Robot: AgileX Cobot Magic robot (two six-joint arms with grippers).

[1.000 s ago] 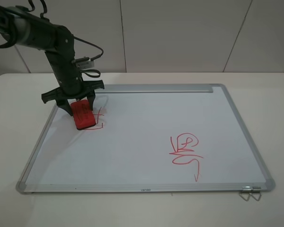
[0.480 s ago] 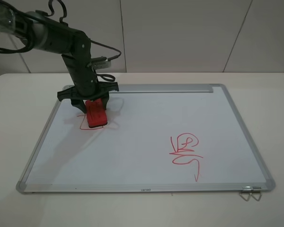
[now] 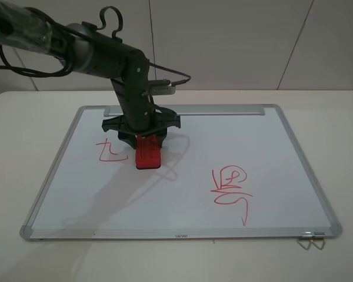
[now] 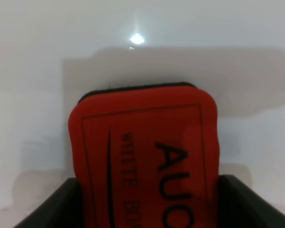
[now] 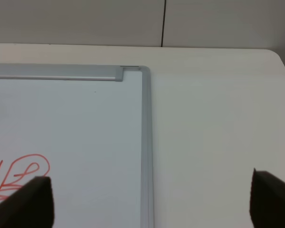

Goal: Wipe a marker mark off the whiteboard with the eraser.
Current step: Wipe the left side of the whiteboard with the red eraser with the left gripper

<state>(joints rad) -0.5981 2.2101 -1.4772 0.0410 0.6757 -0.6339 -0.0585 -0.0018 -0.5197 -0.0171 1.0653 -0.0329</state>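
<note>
The whiteboard (image 3: pixel 182 205) lies flat on the table. My left gripper (image 3: pixel 142 136) is shut on the red eraser (image 3: pixel 148 154), pressing it down on the board near the middle left. Just left of the eraser sits what remains of the marker mark (image 3: pixel 109 151), a few red straight strokes. In the left wrist view the eraser (image 4: pixel 142 152), with black lettering on top, fills the space between the dark fingers (image 4: pixel 47 211). My right gripper (image 5: pixel 152 202) stands open away from the board, facing its far right corner, with nothing between its fingers (image 5: pixel 31 199).
A larger curly red scribble (image 3: pixel 230 188) with a long tail is on the board's right half, its edge showing as the scribble (image 5: pixel 19 175) in the right wrist view. The silver tray bar (image 3: pixel 223 110) runs along the far edge. A wire clip (image 3: pixel 310 239) lies at the near right corner.
My left gripper has swept the eraser rightward across the mark, from its left side to its right. Much of the mark's right part is gone; strokes on its left remain.
</note>
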